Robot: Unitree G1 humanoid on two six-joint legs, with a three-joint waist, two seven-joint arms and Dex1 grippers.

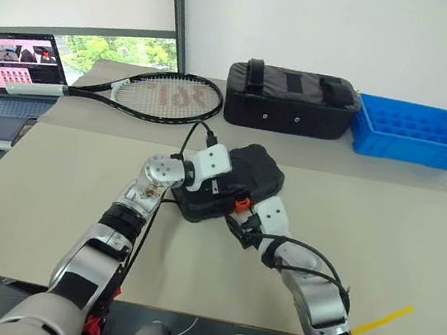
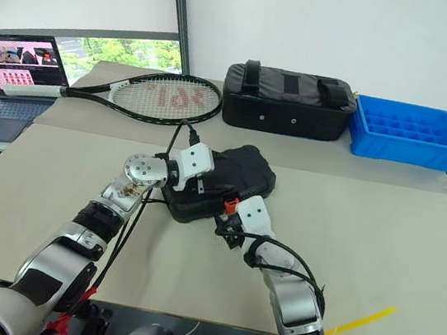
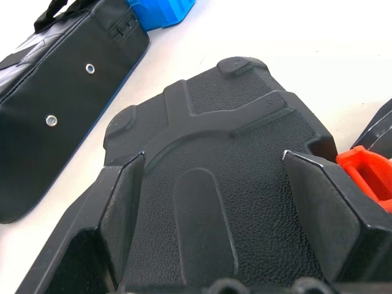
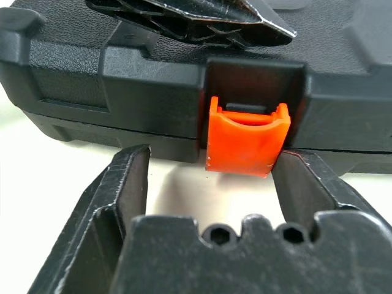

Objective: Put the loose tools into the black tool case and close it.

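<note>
I see the black tool case (image 1: 234,181) lying with its lid up on the tabletop (image 1: 414,236), roughly in the middle, and I use it as my landmark. Its orange latch (image 4: 246,139) sits on the case's near edge, facing me.

My left gripper (image 3: 214,202) is over the case's lid with its two fingers spread wide apart; in the left wrist view both fingers (image 3: 122,214) rest on or just above the textured lid, and I cannot tell for sure whether they press on it. Nothing is held between them.

My right gripper (image 4: 211,184) is just in front of the case, at the latch. Its fingers stand apart, one on each side of the latch's lower edge; the finger (image 4: 306,184) on one side is touching or nearly touching the latch, the other is clear of it. It grips nothing.

Beyond the case, at the far side of the tabletop, lies a black fabric bag (image 1: 291,100), and just to the right of the bag a blue tray (image 1: 412,131). To the far left of the case lies a tennis racket (image 1: 154,95), its handle pointing toward a laptop (image 1: 16,72). To the near right of the case, a yellow strip (image 1: 385,319) lies on the tabletop's edge.
</note>
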